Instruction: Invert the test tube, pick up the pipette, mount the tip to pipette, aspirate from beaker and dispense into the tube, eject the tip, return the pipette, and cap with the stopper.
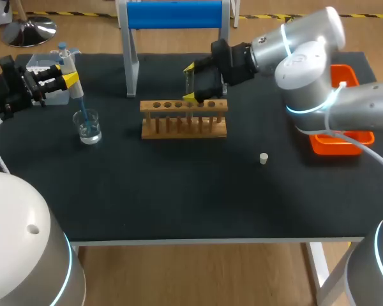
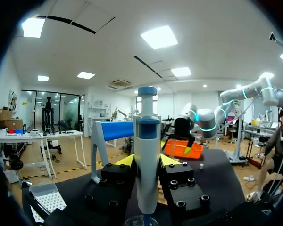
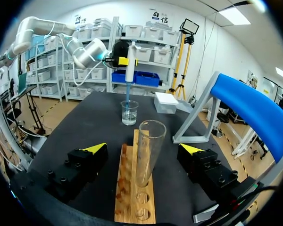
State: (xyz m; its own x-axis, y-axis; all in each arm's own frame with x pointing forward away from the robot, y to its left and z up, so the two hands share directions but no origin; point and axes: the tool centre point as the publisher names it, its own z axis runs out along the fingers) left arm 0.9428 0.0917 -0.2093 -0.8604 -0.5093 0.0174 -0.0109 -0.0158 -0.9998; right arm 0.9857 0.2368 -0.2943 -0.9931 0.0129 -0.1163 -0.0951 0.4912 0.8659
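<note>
1. The step in hand looks like aspiration. The left claw (image 1: 72, 81) is clenched on the body of the pipette (image 2: 147, 155), one finger on each side. It holds the pipette upright near the left edge of the surface (image 1: 179, 197), toward the far side.
2. The blue tip (image 1: 80, 105) is already mounted and reaches down into the glass beaker (image 1: 89, 127), which holds a little clear liquid. I cannot tell how deep the tip sits in the liquid.
3. The test tube (image 3: 148, 150) stands mouth up in a hole of the wooden rack (image 1: 184, 121), which sits mid-surface toward the far edge. The tube leans slightly and looks empty.
4. The right claw (image 1: 190, 83) brackets the tube in a released state. Its yellow-tipped fingers stand well apart on either side, and neither touches the glass.
5. The white stopper (image 1: 263, 158) lies alone on the surface, well apart from the rack and toward the right edge, so the tube is not yet capped.
6. By my reckoning, once the liquid is drawn the pipette should rise straight out of the beaker. It then has to cross to the rack and line its tip up over the tube's narrow mouth.
7. The right claw's fingers crowd that mouth, so the approach should come from above. The leaning tube may also need steadying first.
</note>
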